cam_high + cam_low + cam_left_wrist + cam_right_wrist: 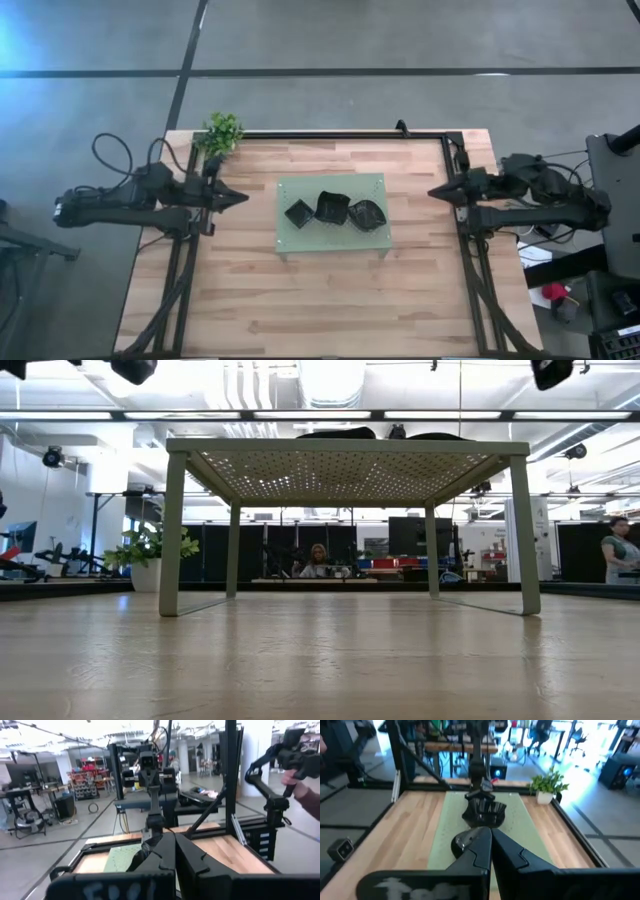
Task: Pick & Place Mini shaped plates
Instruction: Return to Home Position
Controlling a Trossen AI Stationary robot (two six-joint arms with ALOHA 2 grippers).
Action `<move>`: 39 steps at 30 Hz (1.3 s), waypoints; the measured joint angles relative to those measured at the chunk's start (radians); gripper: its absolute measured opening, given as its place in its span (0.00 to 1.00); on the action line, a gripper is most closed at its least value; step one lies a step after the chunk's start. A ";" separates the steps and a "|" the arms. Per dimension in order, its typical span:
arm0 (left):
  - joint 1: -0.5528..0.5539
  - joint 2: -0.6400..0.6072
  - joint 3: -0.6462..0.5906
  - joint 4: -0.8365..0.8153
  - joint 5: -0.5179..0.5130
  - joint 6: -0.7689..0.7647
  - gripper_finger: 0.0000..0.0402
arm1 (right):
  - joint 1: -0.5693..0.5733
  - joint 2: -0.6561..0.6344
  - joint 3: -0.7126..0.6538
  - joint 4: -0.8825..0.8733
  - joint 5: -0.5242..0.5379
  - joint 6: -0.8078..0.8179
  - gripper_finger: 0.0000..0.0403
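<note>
Three mini shaped plates, glossy black, lie in a row on the light green perforated mat [300, 188]: one at the left [299, 212], one in the middle [331, 207] and a scalloped one at the right [366, 214]. The low view shows the mat [345, 448] as a small raised stand on four legs. My left gripper [243, 198] is shut and hovers left of the mat, pointing toward it. My right gripper [432, 192] is shut and hovers right of the mat, facing it. The right wrist view shows the scalloped plate [485, 811] ahead of the shut fingers [490, 832].
A small green plant [222, 132] stands at the table's far left corner. A black frame rail [330, 135] runs along the far edge, with arm mounts on both sides. A person's hand [302, 787] shows beyond the table. Bare wood [330, 300] lies in front of the mat.
</note>
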 joint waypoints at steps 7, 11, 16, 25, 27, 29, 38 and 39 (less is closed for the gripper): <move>0.000 -0.088 -0.066 0.016 0.000 -0.018 0.00 | 0.000 -0.105 -0.004 0.000 0.002 -0.001 0.02; 0.000 -0.128 -0.096 0.016 0.000 -0.019 0.00 | 0.000 -0.158 -0.006 0.004 0.002 -0.003 0.02; 0.000 -0.186 -0.112 0.020 0.000 -0.019 0.00 | 0.000 -0.220 -0.014 0.022 0.002 -0.003 0.02; 0.000 -0.275 -0.131 0.021 0.000 -0.022 0.00 | 0.000 -0.326 -0.051 0.023 0.002 -0.005 0.02; 0.000 -0.295 -0.135 0.010 0.000 -0.023 0.00 | 0.000 -0.357 -0.066 0.033 0.002 -0.007 0.02; 0.000 -0.315 -0.136 0.007 0.000 -0.027 0.00 | 0.000 -0.391 -0.084 0.043 0.002 -0.003 0.02; 0.000 -0.408 -0.136 -0.030 0.000 -0.030 0.00 | 0.000 -0.378 -0.106 0.049 -0.001 -0.008 0.02; 0.000 -0.408 -0.136 -0.036 0.000 -0.030 0.00 | 0.000 -0.378 -0.112 0.053 -0.001 -0.008 0.02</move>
